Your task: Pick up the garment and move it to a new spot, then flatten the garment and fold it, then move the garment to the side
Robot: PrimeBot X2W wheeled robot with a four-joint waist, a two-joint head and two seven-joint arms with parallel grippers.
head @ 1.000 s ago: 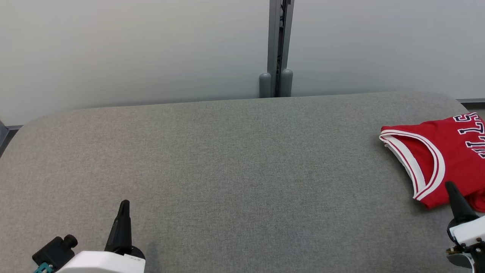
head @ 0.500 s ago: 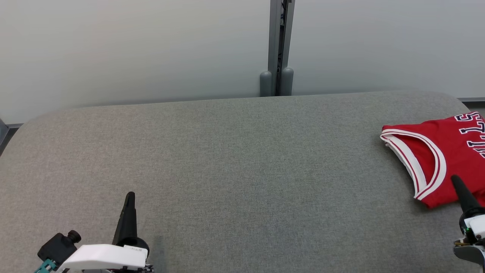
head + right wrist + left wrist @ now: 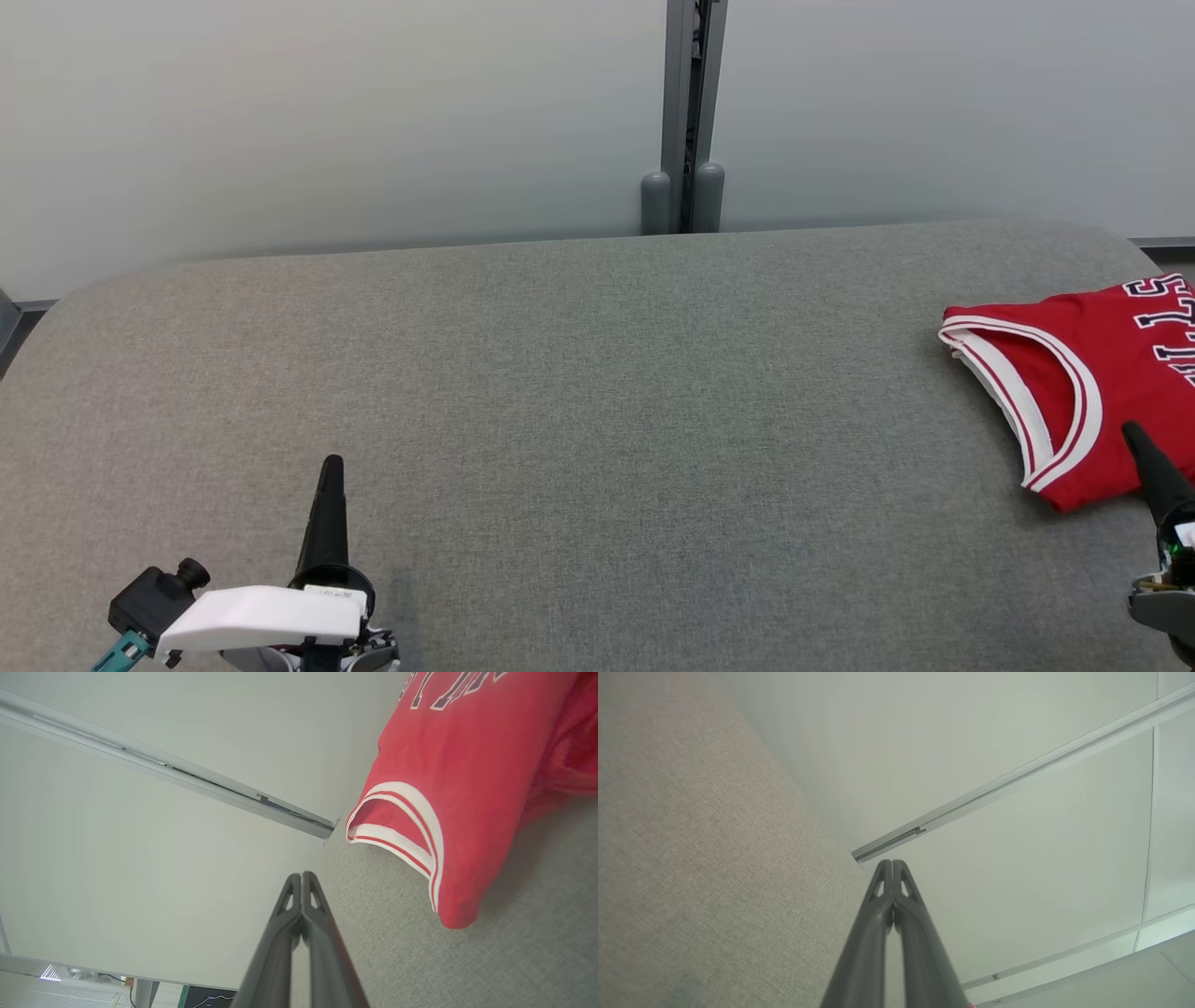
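Left gripper at 7 o'clock of the head view: fingers pressed together, holding nothing, over the grey table. Right gripper at 4 o'clock: likewise closed and empty, tip at the red garment's near edge; contact cannot be confirmed. Garment lies at 3 o'clock, at the table's right end. Pale wall beyond, at 12 o'clock

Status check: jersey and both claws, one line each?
jersey: lying at the right end of the table, not gripped.
left claw: shut, empty, above bare table.
right claw: shut, empty, beside the jersey.
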